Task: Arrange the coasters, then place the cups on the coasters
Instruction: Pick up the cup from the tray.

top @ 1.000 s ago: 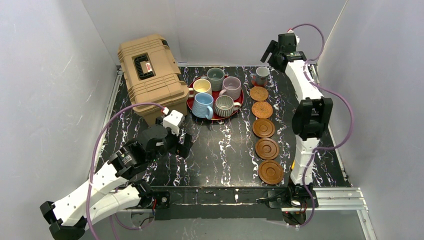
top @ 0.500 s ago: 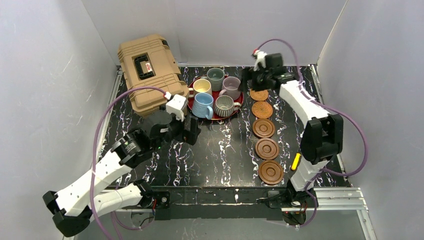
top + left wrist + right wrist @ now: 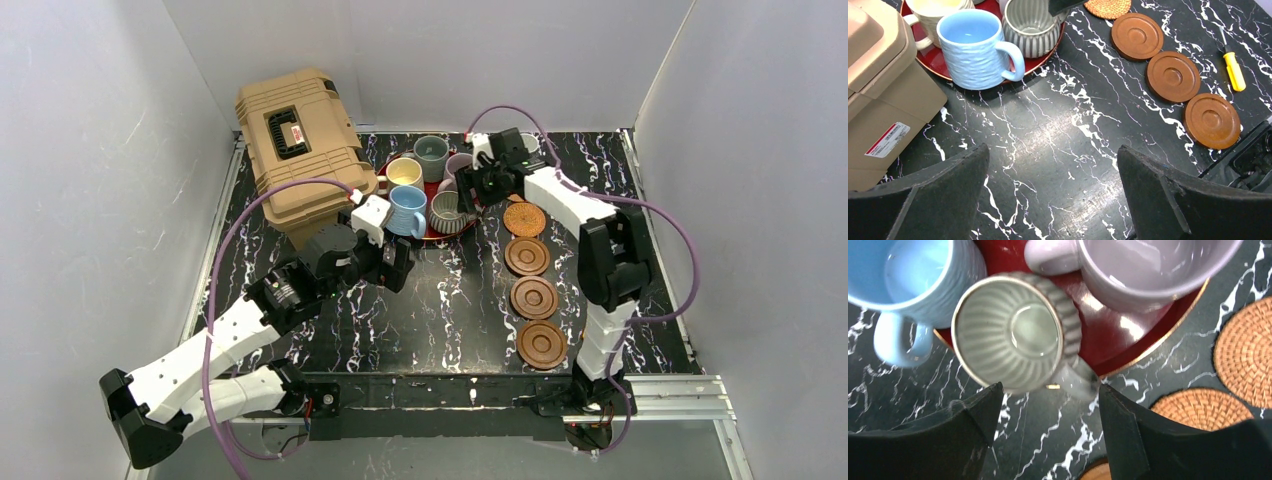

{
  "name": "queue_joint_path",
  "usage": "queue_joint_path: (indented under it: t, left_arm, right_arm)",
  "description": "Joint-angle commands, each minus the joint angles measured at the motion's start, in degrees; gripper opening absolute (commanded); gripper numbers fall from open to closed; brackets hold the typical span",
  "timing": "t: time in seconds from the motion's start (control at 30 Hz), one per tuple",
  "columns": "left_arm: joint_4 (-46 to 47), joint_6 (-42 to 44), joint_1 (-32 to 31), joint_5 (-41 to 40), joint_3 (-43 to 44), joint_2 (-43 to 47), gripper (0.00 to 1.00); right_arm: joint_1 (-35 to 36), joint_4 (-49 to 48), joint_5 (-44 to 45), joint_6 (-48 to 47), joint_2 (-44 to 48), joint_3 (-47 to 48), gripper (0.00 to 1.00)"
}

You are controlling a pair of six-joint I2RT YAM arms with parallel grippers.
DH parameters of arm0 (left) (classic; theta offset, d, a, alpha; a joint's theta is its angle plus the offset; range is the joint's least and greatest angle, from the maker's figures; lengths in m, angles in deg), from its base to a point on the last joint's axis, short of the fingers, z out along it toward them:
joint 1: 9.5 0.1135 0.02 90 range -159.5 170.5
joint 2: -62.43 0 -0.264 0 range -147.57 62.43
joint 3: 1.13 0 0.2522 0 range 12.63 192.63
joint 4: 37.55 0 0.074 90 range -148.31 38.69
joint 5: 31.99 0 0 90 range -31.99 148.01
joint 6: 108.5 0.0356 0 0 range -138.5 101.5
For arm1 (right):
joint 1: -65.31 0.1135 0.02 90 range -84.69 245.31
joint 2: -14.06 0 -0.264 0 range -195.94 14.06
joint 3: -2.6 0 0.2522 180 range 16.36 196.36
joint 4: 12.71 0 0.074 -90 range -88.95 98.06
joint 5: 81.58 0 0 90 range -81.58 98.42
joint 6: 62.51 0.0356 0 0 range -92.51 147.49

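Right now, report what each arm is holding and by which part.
Nothing is held. Left arm: jaws open over the table. Right arm: jaws open above the grey mug on the red tray, not closed on it.

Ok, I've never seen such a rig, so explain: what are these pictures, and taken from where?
Two robot arms are bolted to a table. One picture looks down from above; the other two come from wrist cameras, so the dark shapes at the bottom are the claw's own fingers. On the table: a red tray of mugs, a row of coasters, a tan case, a yellow screwdriver. The left claw and the right claw are open, holding nothing; the right hangs over the ribbed grey mug.
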Motion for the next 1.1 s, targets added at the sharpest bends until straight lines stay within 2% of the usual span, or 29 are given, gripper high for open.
queue_joint_path:
  t: [0.0, 0.13, 0.27, 0.43, 0.63, 0.73, 1.07]
  left_arm:
    - [1.8, 1.5, 0.2, -1.1, -0.7, 1.0, 0.98]
    - [1.6, 0.6, 0.2, 0.8, -0.7, 0.3, 0.97]
    - [1.3, 0.5, 0.2, 1.4, -0.7, 0.3, 0.97]
    - [0.6, 1.0, 0.2, -0.7, -0.5, 0.7, 0.97]
    - [0.2, 0.1, 0.2, -0.4, -0.2, -0.2, 0.97]
    - [0.3, -0.2, 0.2, -1.4, -0.3, 0.1, 0.96]
    - [0.7, -0.4, 0.2, -3.1, -0.8, 1.5, 0.96]
  right_arm:
    - [4.3, 0.0, 10.1, -1.5, -2.8, 6.4, 0.75]
    - [7.9, -0.7, 21.2, -2.0, -5.3, 8.2, 0.69]
    - [9.5, 0.3, 27.3, -2.5, -7.9, 10.0, 0.64]
    - [10.0, 1.4, 27.6, -3.3, -10.4, 12.2, 0.55]
    - [10.8, 3.6, 28.7, -3.6, -13.7, 16.7, 0.25]
    - [11.1, 4.6, 31.2, -2.5, -14.0, 18.4, 0.03]
    - [12.3, 9.0, 40.5, 5.0, -5.0, 18.6, 0.01]
